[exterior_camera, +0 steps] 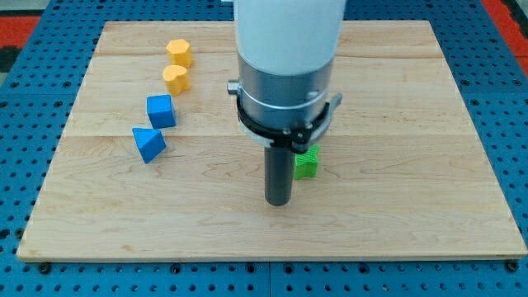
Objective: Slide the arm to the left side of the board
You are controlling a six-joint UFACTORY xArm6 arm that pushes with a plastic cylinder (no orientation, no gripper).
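- Judging progress first: the slide toward the left of the frame looks barely begun, since my tip rests on the wooden board a little right of its centre, in the lower half.
- What is left, as I read it, is nearly the whole sideways run across the surface to the board's left edge.
- The arm itself is what the task moves: a wide white and grey cylinder coming down from the top of the frame, ringed by a black clamp, ending in a straight dark rod.
- No claw is fitted on this rig, so there is nothing to open or close; the rod carries nothing and only pushes.
- A green block sits just beside the rod on its right, partly hidden behind it; I cannot tell whether they touch, nor make out its full shape.
- On the left of the frame four blocks run in a loose line: a yellow hexagonal block uppermost, a rounded yellow block under it, then a blue cube, then a blue triangular block lowest.
- My guess is that a straight run left at the tip's present level would pass just below the blue triangular block, so I would watch that clearance.
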